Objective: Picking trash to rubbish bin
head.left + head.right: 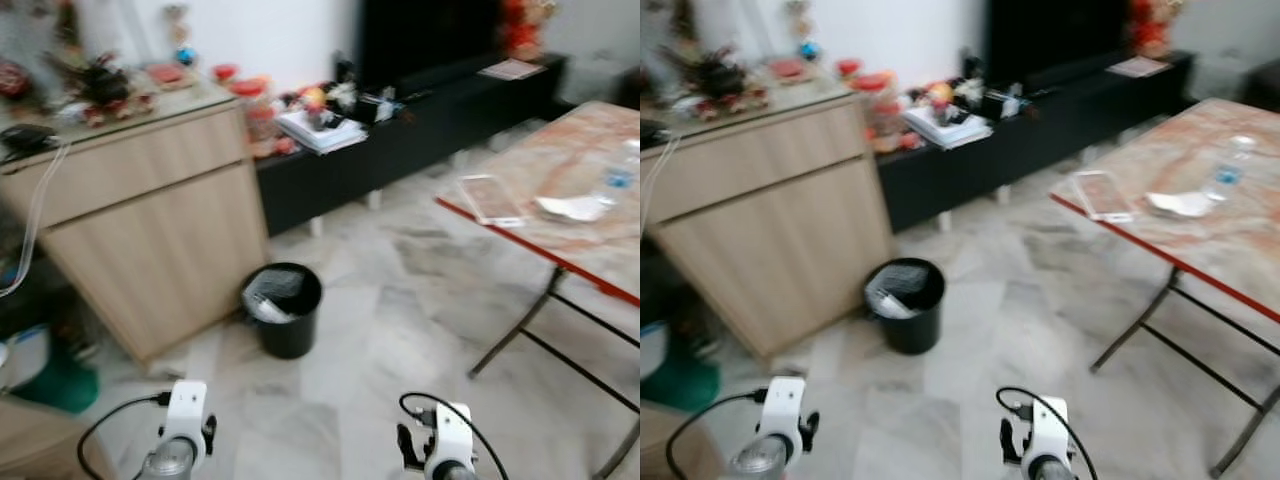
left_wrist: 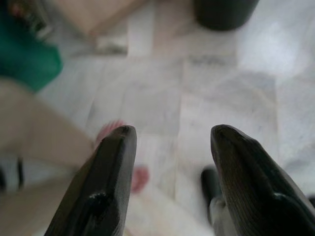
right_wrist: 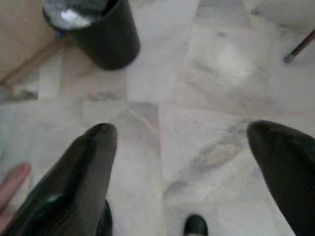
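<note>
A black rubbish bin [image 1: 285, 308] with crumpled paper inside stands on the marble floor beside a wooden cabinet [image 1: 140, 210]. On the orange-topped folding table [image 1: 520, 170] at the right lie a crumpled white tissue [image 1: 572, 208], a plastic water bottle [image 1: 1226, 168] and a flat clear packet [image 1: 487, 198]. Both arms hang low at the bottom edge, wrists showing. My left gripper [image 2: 170, 142] is open over bare floor, empty. My right gripper [image 3: 182, 142] is open too, with the bin [image 3: 96, 29] ahead of it.
A low black TV console [image 1: 430, 110] with books and clutter runs along the far wall. A green object [image 1: 55, 385] sits on the floor at the left. The table's thin metal legs [image 1: 520, 325] angle across the floor at the right. A person's foot [image 2: 120, 147] shows under the left gripper.
</note>
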